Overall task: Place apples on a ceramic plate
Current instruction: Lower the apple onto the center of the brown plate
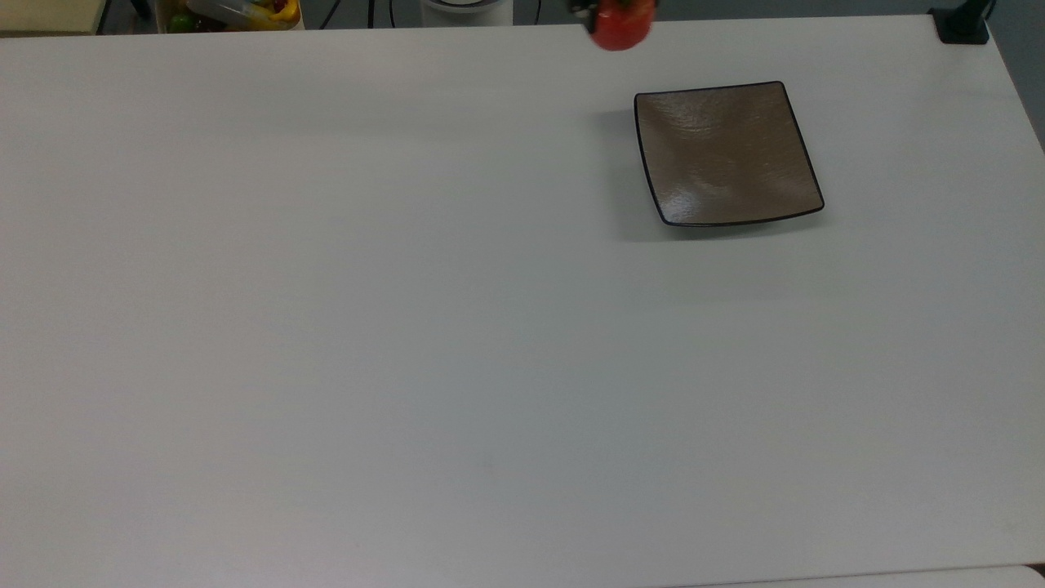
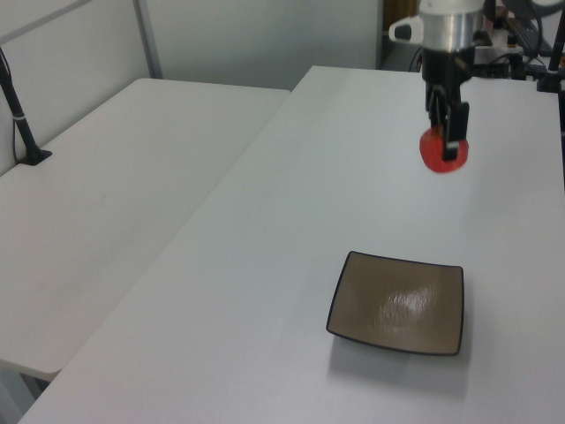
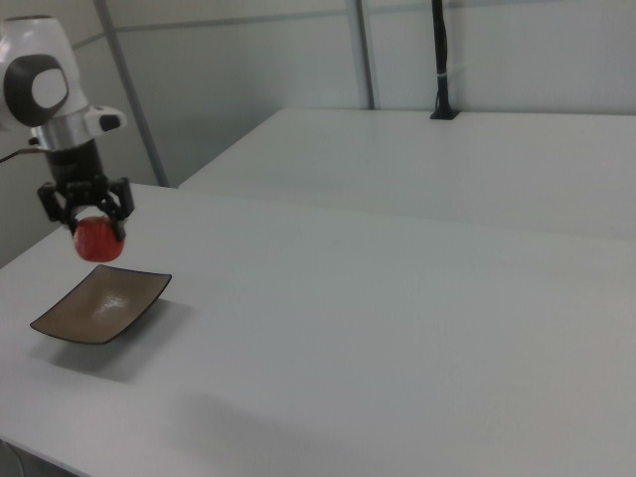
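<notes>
A small red apple (image 1: pixel 623 28) hangs in the air, and my gripper (image 2: pixel 448 146) is shut on it. In the right view the black fingers clamp the apple (image 3: pixel 97 239) from both sides, and the gripper (image 3: pixel 91 227) hangs high above the table, not over the ceramic plate (image 3: pixel 99 305). The plate (image 1: pixel 727 153) is square, glossy brown with a thin black rim, and bare. In the top view the apple sits at the top edge, up and left of the plate. In the left view the apple (image 2: pixel 439 154) hovers well beyond the plate (image 2: pixel 398 303).
The white table (image 1: pixel 408 327) spreads wide around the plate. A box of coloured items (image 1: pixel 230 14) sits past the top view's upper left edge. A black clamp post (image 1: pixel 962 23) stands at the top view's upper right corner. A second white table (image 2: pixel 115 168) lies alongside.
</notes>
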Robot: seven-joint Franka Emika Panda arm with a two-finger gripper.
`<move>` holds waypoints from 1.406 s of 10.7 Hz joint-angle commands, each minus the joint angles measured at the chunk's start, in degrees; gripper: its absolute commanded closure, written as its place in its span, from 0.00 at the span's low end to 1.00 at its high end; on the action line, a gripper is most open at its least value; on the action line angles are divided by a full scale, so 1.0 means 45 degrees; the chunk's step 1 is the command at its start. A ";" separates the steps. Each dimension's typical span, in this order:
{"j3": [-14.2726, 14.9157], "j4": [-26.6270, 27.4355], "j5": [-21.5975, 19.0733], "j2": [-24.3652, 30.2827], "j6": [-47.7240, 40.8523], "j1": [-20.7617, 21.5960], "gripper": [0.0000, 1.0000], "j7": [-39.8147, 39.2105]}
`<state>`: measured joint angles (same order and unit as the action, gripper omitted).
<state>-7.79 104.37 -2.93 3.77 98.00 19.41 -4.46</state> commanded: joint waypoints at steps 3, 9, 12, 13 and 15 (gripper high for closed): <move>-0.1784 0.1120 0.0083 -0.1770 0.3661 0.0586 0.97 0.2783; -0.1785 0.2860 0.4258 -0.3901 1.0112 0.1156 0.92 0.7899; -0.1785 0.2861 0.4596 -0.4196 1.0333 0.1233 0.91 0.8336; -0.1785 0.2842 0.4596 -0.4255 1.0333 0.1215 0.82 0.8336; -0.1785 0.2803 0.4576 -0.4275 1.0197 0.1214 0.38 0.8355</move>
<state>-16.05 116.26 16.50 -14.55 142.86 24.39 30.94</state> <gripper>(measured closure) 0.251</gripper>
